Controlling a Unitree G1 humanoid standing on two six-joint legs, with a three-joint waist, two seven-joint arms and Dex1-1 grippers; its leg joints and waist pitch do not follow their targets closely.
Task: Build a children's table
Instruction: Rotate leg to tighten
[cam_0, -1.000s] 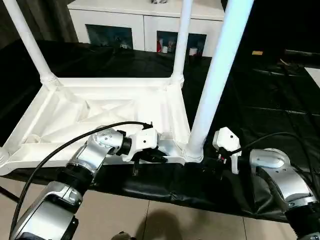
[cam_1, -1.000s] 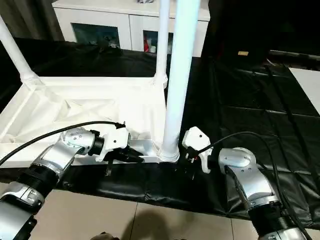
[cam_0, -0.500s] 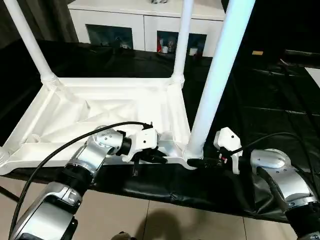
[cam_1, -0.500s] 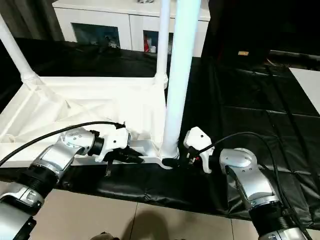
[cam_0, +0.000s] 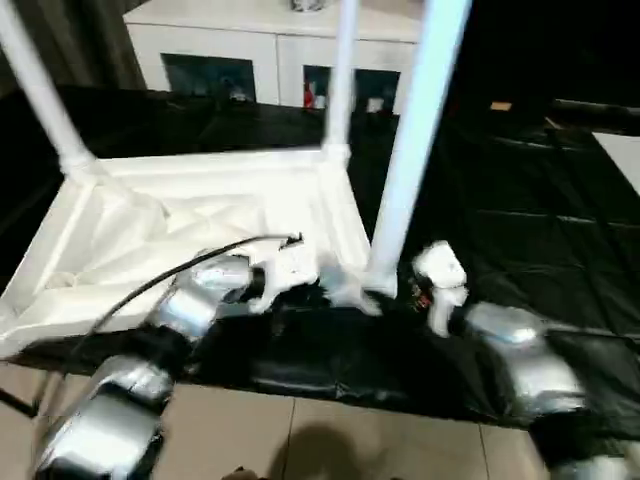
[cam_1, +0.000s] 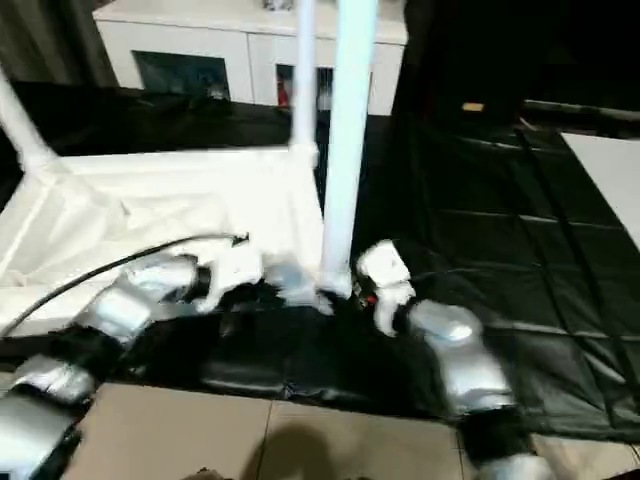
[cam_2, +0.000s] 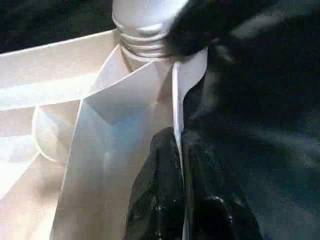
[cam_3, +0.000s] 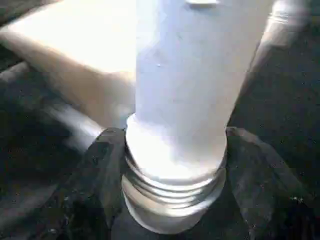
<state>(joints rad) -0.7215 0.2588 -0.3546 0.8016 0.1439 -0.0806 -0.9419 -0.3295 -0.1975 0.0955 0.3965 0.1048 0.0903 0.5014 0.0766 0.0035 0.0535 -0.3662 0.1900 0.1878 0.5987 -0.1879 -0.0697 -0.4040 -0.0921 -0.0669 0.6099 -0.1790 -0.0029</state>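
1. In the head views I see the children's table (cam_0: 200, 215) lying upside down on the black-covered work table (cam_0: 520, 230); it takes the left and centre of the frame, with its ribbed underside facing up.
2. Three white legs stand up from its corner sockets: one at the upper left (cam_0: 40, 90), one at the upper centre (cam_0: 343, 75), and the near leg (cam_0: 410, 150) in the centre of the frame.
3. My left gripper (cam_2: 182, 200) has its two black fingers pressed together on the thin white edge wall of the table top, just beside the near corner socket. In the left eye view it sits at the lower centre (cam_0: 300, 290).
4. My right gripper (cam_3: 172, 160) has one dark finger (cam_3: 102, 170) on each side of the near leg's ribbed base; they are close around it, and I judge they hold this leg.
5. A white cabinet with glass doors (cam_0: 250, 60) is at the top of the frame, behind the work table.
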